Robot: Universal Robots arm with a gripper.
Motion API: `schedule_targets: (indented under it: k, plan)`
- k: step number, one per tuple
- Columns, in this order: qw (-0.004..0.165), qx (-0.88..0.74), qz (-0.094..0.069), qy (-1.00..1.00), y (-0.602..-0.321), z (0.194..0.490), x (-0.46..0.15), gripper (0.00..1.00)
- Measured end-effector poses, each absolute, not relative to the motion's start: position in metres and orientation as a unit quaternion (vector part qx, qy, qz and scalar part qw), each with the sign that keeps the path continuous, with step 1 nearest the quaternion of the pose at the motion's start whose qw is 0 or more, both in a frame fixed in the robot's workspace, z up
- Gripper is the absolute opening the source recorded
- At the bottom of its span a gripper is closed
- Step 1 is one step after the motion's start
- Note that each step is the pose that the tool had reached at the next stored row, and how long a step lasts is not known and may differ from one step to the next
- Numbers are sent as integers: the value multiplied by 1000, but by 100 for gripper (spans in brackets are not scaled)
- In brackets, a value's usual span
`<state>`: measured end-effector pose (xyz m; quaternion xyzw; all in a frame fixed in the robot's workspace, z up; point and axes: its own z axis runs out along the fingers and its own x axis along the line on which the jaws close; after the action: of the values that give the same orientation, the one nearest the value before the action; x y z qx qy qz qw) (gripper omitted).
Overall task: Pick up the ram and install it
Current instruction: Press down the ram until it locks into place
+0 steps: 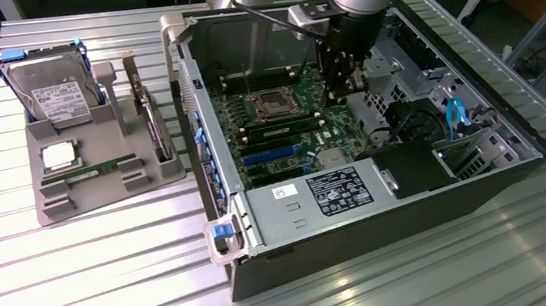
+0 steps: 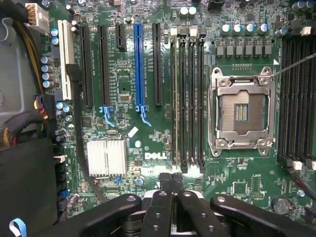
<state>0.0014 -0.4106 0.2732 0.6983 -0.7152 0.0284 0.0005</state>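
Observation:
A long green ram stick [image 1: 281, 130] stands on edge in one of the black memory slots of the motherboard [image 1: 298, 146], beside the empty processor socket [image 1: 270, 104]. In the wrist view the ram's thin top edge [image 2: 174, 98] runs along the memory slot closest to the expansion slots. My gripper [image 1: 348, 88] hangs inside the open case, just past the ram's end on the exterior view's right. Its black fingers [image 2: 165, 197] are pressed together, shut, with nothing between them. Another green stick [image 1: 102, 169] lies in the grey tray [image 1: 75, 204].
The open computer case [image 1: 381, 210] stands on a slatted metal table [image 1: 93, 278]. The tray at the exterior view's left also holds a hard drive [image 1: 53, 92], a square silver processor [image 1: 58, 156] and an upright card [image 1: 154, 127]. Cables and a black shroud [image 1: 412, 169] crowd the case's right.

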Motion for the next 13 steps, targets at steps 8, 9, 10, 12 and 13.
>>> schedule_targets:
  k: [8, 9, 10, 12, 13]
  plan:
    - [1, 697, 29, -716, -402, 251, -3, 10]
    - [1, 697, 29, -716, -402, 251, -3, 10]
    - [1, 697, 29, -716, -402, 250, -2, 10]
    - [1, 697, 29, -716, -402, 245, -2, 10]
    - [1, 697, 29, -716, -402, 242, -2, 10]
